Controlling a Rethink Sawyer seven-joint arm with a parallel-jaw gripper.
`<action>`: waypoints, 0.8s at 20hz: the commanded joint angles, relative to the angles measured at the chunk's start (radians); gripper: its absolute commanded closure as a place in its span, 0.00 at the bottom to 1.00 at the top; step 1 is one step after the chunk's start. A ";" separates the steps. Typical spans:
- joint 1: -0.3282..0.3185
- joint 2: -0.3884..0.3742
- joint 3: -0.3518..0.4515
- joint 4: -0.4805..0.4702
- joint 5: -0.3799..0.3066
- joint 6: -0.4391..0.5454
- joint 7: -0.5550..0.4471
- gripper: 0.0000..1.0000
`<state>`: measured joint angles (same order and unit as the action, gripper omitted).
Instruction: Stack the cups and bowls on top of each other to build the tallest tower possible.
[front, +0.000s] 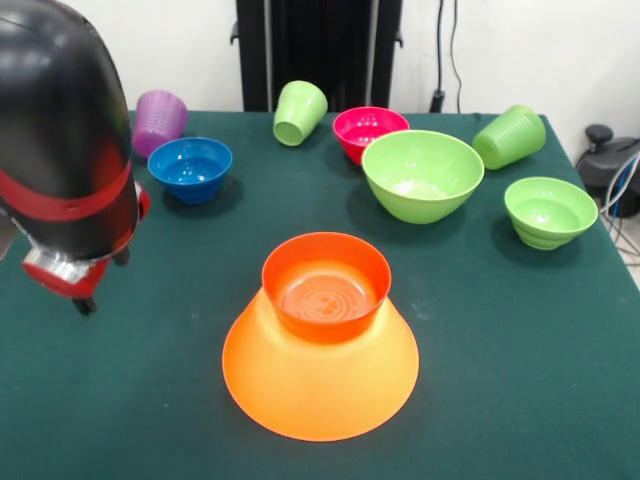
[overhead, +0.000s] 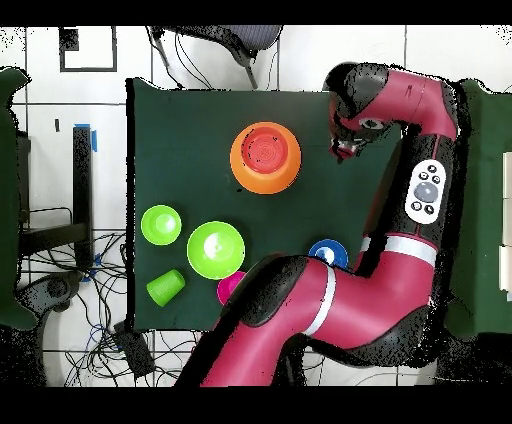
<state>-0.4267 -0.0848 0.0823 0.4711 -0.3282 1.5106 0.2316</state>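
Note:
At the table's middle the huge orange bowl (front: 320, 385) lies upside down with the red-orange bowl (front: 326, 290) upright on it, a two-piece tower (overhead: 265, 157). My gripper (front: 103, 280) hangs left of it, apart from it and holding nothing; in the overhead view the gripper (overhead: 345, 150) is right of the tower. Behind stand the blue bowl (front: 190, 167), pink bowl (front: 368, 130), large light green bowl (front: 422, 175) and small green bowl (front: 549, 210). A purple cup (front: 158, 120) and two light green cups (front: 299, 112) (front: 510, 135) lie at the back.
My arm's black and red body (front: 60, 130) fills the left of the front view. In the overhead view the arm covers part of the blue bowl (overhead: 328, 252) and pink bowl (overhead: 228, 288). Cables and a black device (front: 610, 160) sit beyond the table's right edge.

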 joint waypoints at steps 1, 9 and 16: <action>-0.023 -0.126 0.015 0.409 -0.047 -0.215 -0.190 0.00; -0.115 -0.414 0.129 0.936 0.059 -0.650 0.023 0.00; -0.176 -0.507 0.191 1.088 0.085 -0.755 0.036 0.00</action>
<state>-0.5847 -0.4549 0.1326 1.2835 -0.2540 0.8382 0.2316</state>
